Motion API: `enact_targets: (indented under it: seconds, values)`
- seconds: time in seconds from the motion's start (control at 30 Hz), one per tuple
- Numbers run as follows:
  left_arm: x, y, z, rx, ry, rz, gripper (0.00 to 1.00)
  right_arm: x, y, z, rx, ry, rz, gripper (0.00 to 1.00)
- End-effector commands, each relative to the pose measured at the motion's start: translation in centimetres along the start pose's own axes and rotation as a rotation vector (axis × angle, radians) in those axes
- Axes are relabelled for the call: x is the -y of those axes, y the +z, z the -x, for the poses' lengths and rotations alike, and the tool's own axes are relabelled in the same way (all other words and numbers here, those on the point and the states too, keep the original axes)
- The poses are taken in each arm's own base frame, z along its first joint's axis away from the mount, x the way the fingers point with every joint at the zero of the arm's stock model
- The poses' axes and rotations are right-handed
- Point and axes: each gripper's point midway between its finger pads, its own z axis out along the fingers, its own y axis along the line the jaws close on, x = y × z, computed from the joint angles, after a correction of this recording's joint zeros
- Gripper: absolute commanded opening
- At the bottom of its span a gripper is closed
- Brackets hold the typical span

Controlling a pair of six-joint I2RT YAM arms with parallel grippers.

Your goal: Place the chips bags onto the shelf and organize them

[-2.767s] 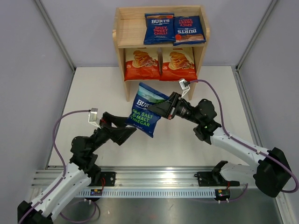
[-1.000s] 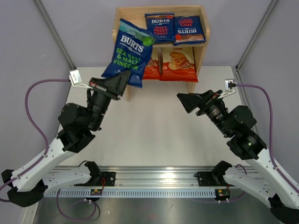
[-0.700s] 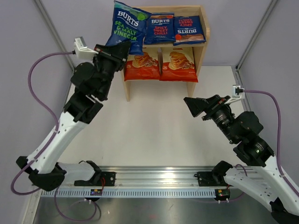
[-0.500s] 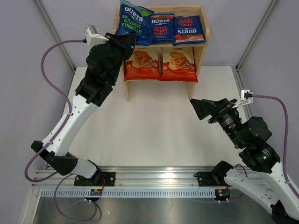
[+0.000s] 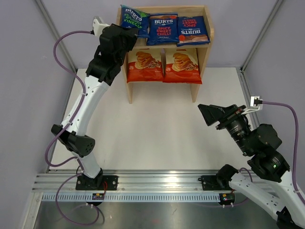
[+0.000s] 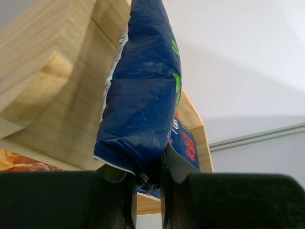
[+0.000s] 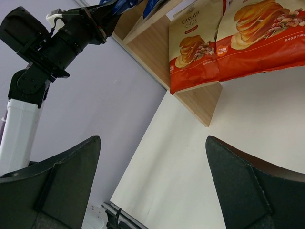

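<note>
My left gripper (image 5: 127,33) is shut on the bottom edge of the blue-green Burts chips bag (image 5: 133,16), which it holds upright over the left end of the shelf's (image 5: 206,52) top tier. In the left wrist view that bag (image 6: 143,95) stands between my fingers (image 6: 145,176), beside the wooden top (image 6: 57,86). Two dark blue Burts bags (image 5: 162,28) (image 5: 192,30) lie on the top tier. Two cassava bags (image 5: 144,65) (image 5: 182,65) lean in the lower tier. My right gripper (image 5: 208,114) hangs open and empty over the table's right side.
Grey walls close in the white table (image 5: 152,129) on the left, right and back. The metal rail (image 5: 157,183) with both arm bases runs along the near edge. The right wrist view shows the left arm (image 7: 52,43) up by the shelf and the cassava bags (image 7: 195,52).
My left arm has carried the blue-green bag up from in front of the shelf to the left of the top tier. My right arm has drawn back to the right, now open.
</note>
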Motion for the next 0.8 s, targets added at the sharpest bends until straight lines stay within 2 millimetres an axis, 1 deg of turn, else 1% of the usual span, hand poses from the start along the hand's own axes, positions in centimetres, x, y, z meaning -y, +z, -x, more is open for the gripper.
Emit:
enact_targets:
  seconds: [0.0, 0.03, 0.1, 0.13, 0.17, 0.2, 0.23, 0.37, 0.5, 0.6, 0.63, 0.67, 0.7, 0.77]
  values:
    - [1.6, -0.2, 1.3, 0.009, -0.044, -0.026, 0.02, 0.0, -0.4, 0.8, 0.035, 0.015, -0.006, 1.00]
    - [0.9, 0.5, 1.0, 0.000, -0.043, -0.008, 0.02, 0.0, -0.4, 0.9, 0.036, 0.017, -0.005, 0.99]
    - [0.2, 0.9, 0.4, -0.019, -0.036, 0.011, 0.05, 0.1, -0.5, 0.9, 0.036, 0.017, -0.007, 0.99]
    - [0.0, 1.2, 0.0, -0.029, -0.035, 0.014, 0.10, 0.1, -0.5, 0.8, 0.036, 0.021, -0.007, 0.99]
    - [-0.4, 1.4, -0.4, -0.039, -0.036, 0.024, 0.17, 0.1, -0.6, 0.8, 0.037, 0.023, -0.006, 1.00]
    - [-0.3, 1.4, -0.5, -0.046, -0.034, 0.022, 0.16, 0.1, -0.5, 0.7, 0.035, 0.027, -0.005, 0.99]
    - [-0.8, 1.8, -1.0, -0.054, -0.027, 0.031, 0.15, 0.1, -0.5, 0.7, 0.034, 0.028, -0.006, 0.99]
    - [-1.4, 2.4, -1.9, -0.080, -0.015, 0.054, 0.15, 0.1, -0.6, 0.7, 0.033, 0.036, -0.005, 0.99]
    - [-1.3, 2.4, -1.8, -0.082, -0.007, 0.050, 0.18, 0.1, -1.0, 1.0, 0.043, 0.035, -0.006, 1.00]
    - [-0.8, 2.0, -1.1, -0.069, 0.014, 0.046, 0.26, 0.2, -1.1, 1.1, 0.045, 0.033, -0.008, 0.99]
    - [-0.9, 1.9, -1.0, -0.068, 0.024, 0.053, 0.34, 0.2, -1.1, 1.0, 0.043, 0.033, -0.010, 1.00]
    - [-1.0, 1.6, -0.9, -0.068, 0.042, 0.056, 0.39, 0.2, -1.0, 1.0, 0.041, 0.033, -0.008, 0.99]
    - [-0.9, 1.4, -0.8, -0.068, 0.046, 0.055, 0.42, 0.2, -1.0, 1.0, 0.041, 0.032, -0.010, 0.99]
    - [-1.4, 1.0, -0.8, -0.075, 0.061, 0.078, 0.48, 0.4, -0.8, 0.8, 0.038, 0.030, -0.019, 0.99]
